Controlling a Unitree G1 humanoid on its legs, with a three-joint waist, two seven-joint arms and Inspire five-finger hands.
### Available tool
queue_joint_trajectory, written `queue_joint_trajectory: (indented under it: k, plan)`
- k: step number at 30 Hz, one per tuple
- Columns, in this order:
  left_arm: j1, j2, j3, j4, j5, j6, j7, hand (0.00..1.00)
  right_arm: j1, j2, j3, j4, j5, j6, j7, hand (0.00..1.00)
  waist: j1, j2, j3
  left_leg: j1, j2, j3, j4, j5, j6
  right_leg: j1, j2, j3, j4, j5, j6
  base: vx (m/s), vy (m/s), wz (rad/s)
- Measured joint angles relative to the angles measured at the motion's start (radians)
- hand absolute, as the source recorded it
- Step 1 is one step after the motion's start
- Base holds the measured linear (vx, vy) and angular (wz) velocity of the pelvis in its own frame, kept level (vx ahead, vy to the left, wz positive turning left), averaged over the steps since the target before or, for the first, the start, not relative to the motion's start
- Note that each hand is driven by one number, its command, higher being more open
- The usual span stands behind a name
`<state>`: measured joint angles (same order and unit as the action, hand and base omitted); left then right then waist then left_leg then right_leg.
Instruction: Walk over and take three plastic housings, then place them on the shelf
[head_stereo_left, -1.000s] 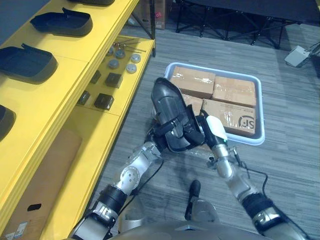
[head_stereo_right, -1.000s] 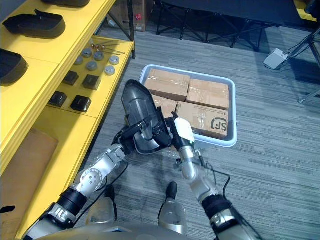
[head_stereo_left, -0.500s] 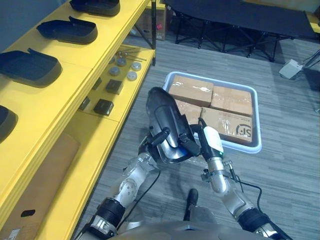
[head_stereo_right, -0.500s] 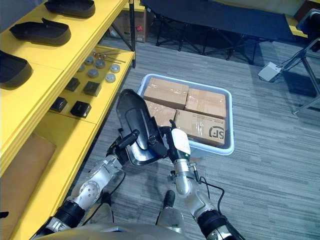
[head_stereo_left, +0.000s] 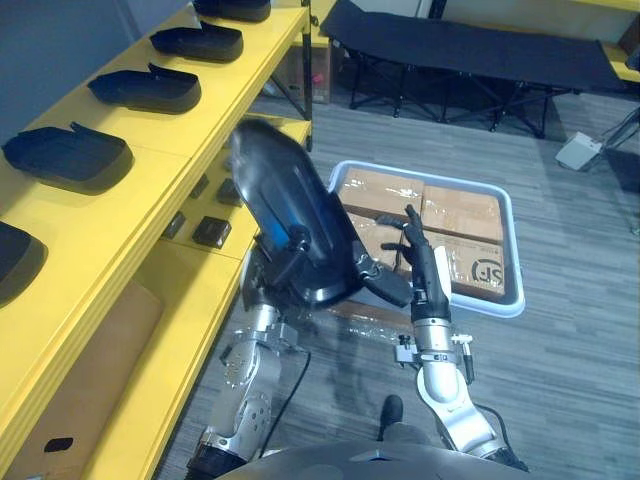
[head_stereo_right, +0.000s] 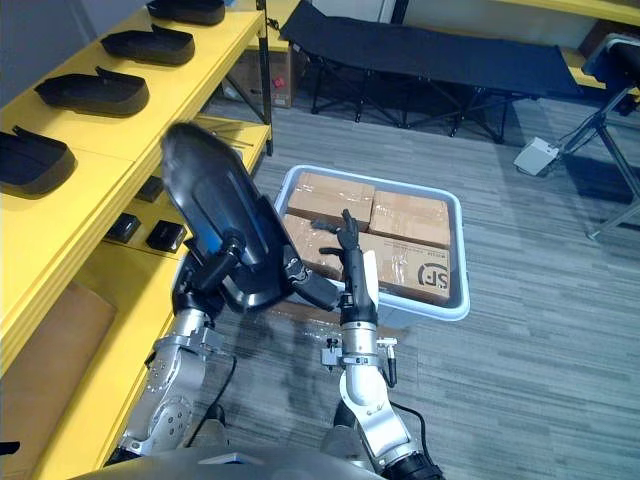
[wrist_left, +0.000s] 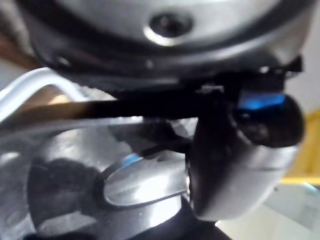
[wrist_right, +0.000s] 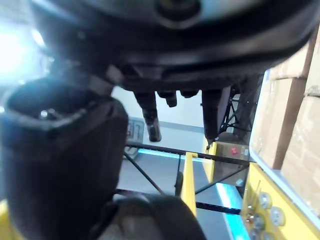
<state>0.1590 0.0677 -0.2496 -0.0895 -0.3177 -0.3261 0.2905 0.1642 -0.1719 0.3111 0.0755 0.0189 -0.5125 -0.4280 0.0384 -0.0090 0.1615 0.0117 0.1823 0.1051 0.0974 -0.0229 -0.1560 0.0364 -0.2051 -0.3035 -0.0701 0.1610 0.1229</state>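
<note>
One plastic housing (head_stereo_left: 285, 195) is in the air, gripped at its rim by the curled fingers of the left robot hand (head_stereo_right: 210, 272) and tilted up beside the yellow shelf (head_stereo_left: 120, 200), so I judge this piece taken but not yet set down. The right robot hand (head_stereo_left: 420, 262) stands with straight, spread fingers by the housing's lower end; whether it touches cannot be told. Several like housings (head_stereo_left: 66, 157) lie in a row on the top board, with bare yellow between them, though which of them count toward the three is unclear. The lower board carries small black blocks (head_stereo_left: 211, 231). On the floor close by, a tray (head_stereo_left: 420, 175) of cardboard boxes (head_stereo_left: 385, 192) narrows the footing, and a dark folding cot (head_stereo_left: 470, 45) stands well behind it.
</note>
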Motion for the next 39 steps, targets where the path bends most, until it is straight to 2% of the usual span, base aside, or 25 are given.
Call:
queue_joint_trajectory:
  k: [1, 4, 6, 9, 12, 15, 18, 23, 24, 26, 27, 28, 29, 30, 31, 32, 34, 35, 36, 39]
  plan:
    - [0.006, 0.0, 0.053, -0.001, 0.102, -0.022, 0.072, 0.0, 0.015, 0.022, -0.048, 0.0, 0.087, -0.029, 0.041, 1.0, -0.004, 0.004, -0.005, 0.002, 0.0, 0.0, -0.002, 0.0, 0.0, 0.001, 0.0, 0.0, 0.0, -0.001, 0.0, 0.0, 0.0, 0.0]
    - [0.048, 0.002, 0.195, 0.0, 0.322, -0.022, 0.244, 0.0, 0.062, 0.032, -0.163, 0.0, 0.317, -0.077, 0.152, 1.0, -0.016, 0.01, -0.008, 0.012, -0.001, 0.001, -0.019, 0.001, 0.006, 0.002, 0.0, -0.002, 0.0, -0.012, -0.006, 0.0, 0.0, 0.0]
    - [0.08, 0.009, 0.235, 0.0, 0.419, -0.02, 0.307, 0.0, 0.105, 0.031, -0.227, 0.0, 0.408, -0.092, 0.208, 1.0, -0.016, 0.013, -0.01, 0.013, -0.002, 0.0, -0.029, 0.006, 0.007, 0.002, -0.001, -0.007, -0.001, -0.015, -0.005, 0.0, 0.001, 0.05]
    - [0.112, 0.019, 0.241, 0.0, 0.482, 0.005, 0.363, 0.0, 0.134, 0.03, -0.268, 0.0, 0.47, -0.093, 0.271, 1.0, -0.017, 0.022, -0.016, 0.013, -0.004, -0.002, -0.037, 0.008, 0.008, 0.002, -0.002, -0.011, -0.004, -0.016, -0.005, 0.0, 0.002, 0.02]
    - [0.128, 0.015, 0.232, -0.001, 0.487, 0.006, 0.371, 0.0, 0.149, 0.029, -0.259, 0.0, 0.466, -0.086, 0.342, 1.0, -0.025, 0.036, -0.026, 0.014, -0.005, -0.006, -0.05, 0.018, 0.003, 0.002, -0.003, -0.017, -0.004, -0.017, -0.006, 0.02, 0.005, 0.05]
    - [0.138, -0.001, 0.242, -0.009, 0.472, 0.004, 0.381, 0.0, 0.167, 0.029, -0.26, 0.0, 0.457, -0.042, 0.392, 1.0, -0.018, 0.051, -0.035, 0.013, -0.007, -0.014, -0.051, 0.023, 0.002, 0.004, -0.003, -0.023, -0.004, -0.019, -0.004, 0.03, 0.007, 0.06]
    - [0.209, -0.041, 0.301, -0.095, 0.468, -0.006, 0.408, 0.0, 0.174, 0.028, -0.26, 0.021, 0.457, 0.015, 0.411, 1.0, -0.019, 0.057, -0.037, 0.013, -0.007, -0.027, -0.047, 0.02, 0.007, 0.013, -0.004, -0.036, 0.002, -0.027, 0.002, 0.02, 0.005, 0.12]
    - [0.284, -0.096, 0.417, -0.238, 0.399, -0.047, 0.46, 0.0, 0.173, 0.008, -0.229, 0.087, 0.456, 0.133, 0.452, 1.0, -0.001, 0.081, -0.03, -0.007, -0.023, -0.123, -0.019, 0.006, 0.031, 0.058, -0.025, -0.133, 0.055, -0.081, 0.012, 0.0, 0.009, 0.58]
    - [0.296, -0.111, 0.446, -0.266, 0.372, -0.06, 0.461, 0.0, 0.174, 0.005, -0.214, 0.095, 0.442, 0.156, 0.459, 1.0, 0.017, 0.092, -0.03, -0.012, -0.03, -0.15, -0.017, 0.009, 0.037, 0.077, -0.031, -0.164, 0.056, -0.089, 0.017, -0.01, 0.008, 0.8]
    - [0.328, -0.132, 0.484, -0.311, 0.322, -0.084, 0.454, 0.0, 0.172, 0.004, -0.188, 0.104, 0.401, 0.179, 0.473, 1.0, 0.031, 0.107, -0.036, -0.031, -0.046, -0.192, -0.03, 0.024, 0.067, 0.099, -0.043, -0.227, 0.067, -0.103, 0.026, -0.02, -0.012, 0.98]
    - [0.347, -0.142, 0.503, -0.337, 0.284, -0.096, 0.433, 0.0, 0.175, 0.006, -0.175, 0.107, 0.375, 0.189, 0.483, 1.0, 0.037, 0.11, -0.036, -0.042, -0.054, -0.191, -0.043, 0.038, 0.137, 0.116, -0.06, -0.283, 0.093, -0.124, 0.028, 0.0, -0.047, 1.51]
    - [0.361, -0.143, 0.511, -0.351, 0.244, -0.117, 0.399, 0.0, 0.182, 0.01, -0.166, 0.108, 0.341, 0.198, 0.483, 1.0, 0.035, 0.109, -0.034, -0.053, -0.046, -0.141, -0.054, 0.058, 0.213, 0.145, -0.075, -0.356, 0.122, -0.149, 0.026, 0.01, -0.058, 1.77]
    - [0.362, -0.143, 0.511, -0.355, 0.23, -0.128, 0.38, 0.0, 0.185, 0.009, -0.164, 0.107, 0.338, 0.198, 0.483, 1.0, 0.033, 0.111, -0.034, -0.059, -0.034, -0.105, -0.056, 0.071, 0.234, 0.162, -0.077, -0.395, 0.136, -0.161, 0.028, 0.01, -0.065, 1.96]
    - [0.368, -0.147, 0.513, -0.355, 0.195, -0.155, 0.331, 0.0, 0.187, 0.01, -0.164, 0.108, 0.337, 0.199, 0.476, 1.0, 0.037, 0.109, -0.028, -0.068, -0.007, -0.022, -0.053, 0.094, 0.245, 0.192, -0.085, -0.469, 0.164, -0.178, 0.04, -0.01, -0.039, 1.57]
    - [0.376, -0.151, 0.514, -0.355, 0.186, -0.168, 0.313, 0.0, 0.187, 0.008, -0.166, 0.108, 0.336, 0.199, 0.468, 1.0, 0.04, 0.109, -0.027, -0.08, 0.008, 0.021, -0.043, 0.109, 0.236, 0.208, -0.088, -0.505, 0.176, -0.189, 0.046, -0.01, -0.011, 2.04]
    - [0.415, -0.171, 0.518, -0.355, 0.152, -0.21, 0.263, 0.0, 0.18, 0.005, -0.187, 0.109, 0.301, 0.194, 0.432, 1.0, 0.045, 0.126, -0.026, -0.093, 0.028, 0.084, -0.032, 0.158, 0.167, 0.253, -0.097, -0.579, 0.202, -0.212, 0.069, -0.01, 0.017, 1.43]
    - [0.445, -0.19, 0.524, -0.365, 0.123, -0.237, 0.251, 0.0, 0.172, 0.007, -0.202, 0.117, 0.302, 0.189, 0.409, 1.0, 0.061, 0.129, -0.025, -0.093, 0.019, 0.084, -0.033, 0.165, 0.109, 0.259, -0.111, -0.588, 0.211, -0.224, 0.073, 0.01, 0.069, 0.64]
    - [0.447, -0.188, 0.544, -0.386, 0.111, -0.245, 0.242, 0.0, 0.153, 0.023, -0.217, 0.131, 0.303, 0.166, 0.383, 1.0, 0.086, 0.117, -0.02, -0.096, 0.006, 0.087, -0.032, 0.163, 0.079, 0.257, -0.12, -0.576, 0.207, -0.225, 0.075, 0.03, 0.098, 0.07]
    - [0.447, -0.188, 0.548, -0.391, 0.11, -0.247, 0.241, 0.0, 0.152, 0.027, -0.216, 0.131, 0.303, 0.163, 0.38, 1.0, 0.087, 0.113, -0.017, -0.096, 0.003, 0.089, -0.032, 0.163, 0.079, 0.256, -0.123, -0.571, 0.206, -0.225, 0.075, 0.03, 0.105, 0.0]
    - [0.442, -0.188, 0.56, -0.417, 0.111, -0.274, 0.203, 0.0, 0.137, 0.06, -0.21, 0.131, 0.303, 0.13, 0.371, 1.0, 0.091, 0.073, 0.004, -0.096, -0.013, 0.118, -0.028, 0.153, 0.076, 0.231, -0.146, -0.531, 0.211, -0.226, 0.077, 0.01, 0.059, -0.17]
